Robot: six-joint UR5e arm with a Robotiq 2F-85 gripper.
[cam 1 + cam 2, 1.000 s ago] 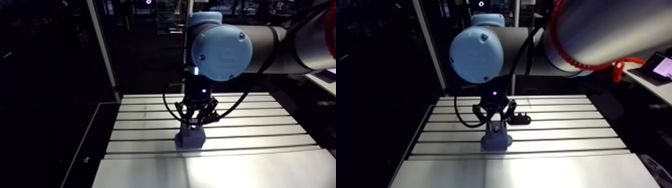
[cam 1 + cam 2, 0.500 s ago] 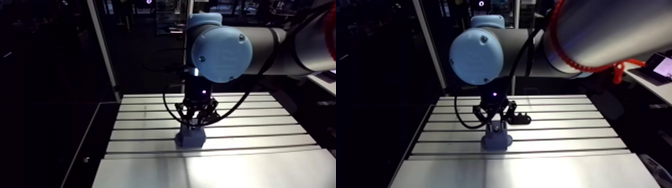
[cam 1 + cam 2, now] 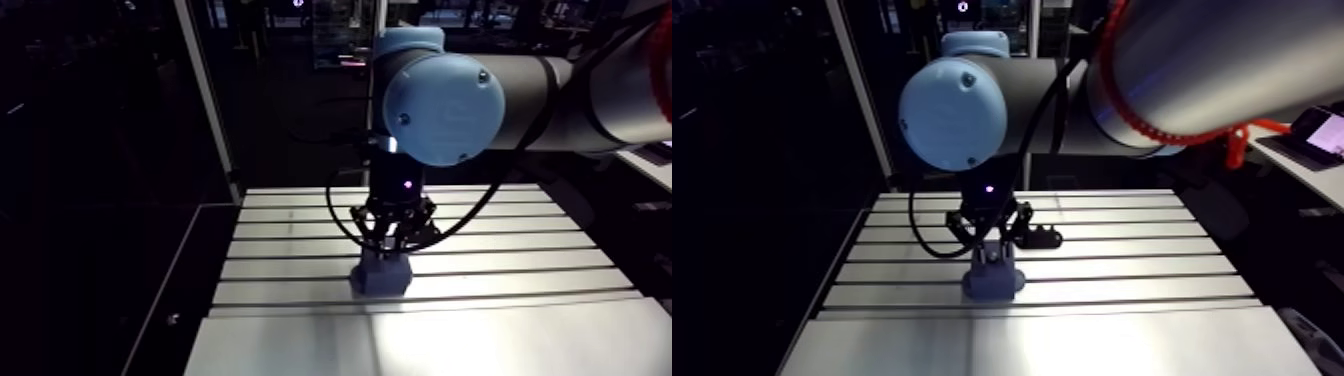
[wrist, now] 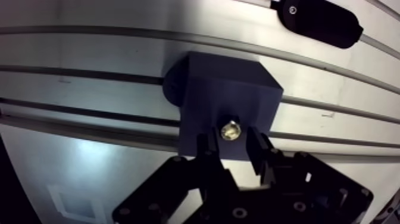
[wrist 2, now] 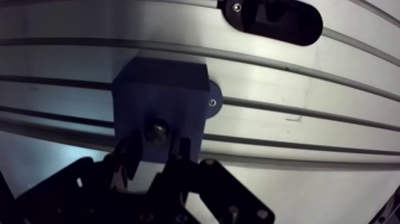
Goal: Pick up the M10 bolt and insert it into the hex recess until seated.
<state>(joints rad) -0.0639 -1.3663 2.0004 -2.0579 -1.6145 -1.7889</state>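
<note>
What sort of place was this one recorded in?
Probably a robot assembly test cell in a lab: a slotted aluminium table carries a dark blue fixture block, and the gripper is open around a bolt at the block's top.

- A robotics lab or workshop is indicated.
- A silver slotted aluminium table [image 3: 520, 262] is seen.
- A grey industrial arm with light-blue joint caps [image 3: 445, 100] is positioned above it.

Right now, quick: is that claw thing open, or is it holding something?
Gripper: open around the M10 bolt, which sits at the top face of the blue block.
</note>
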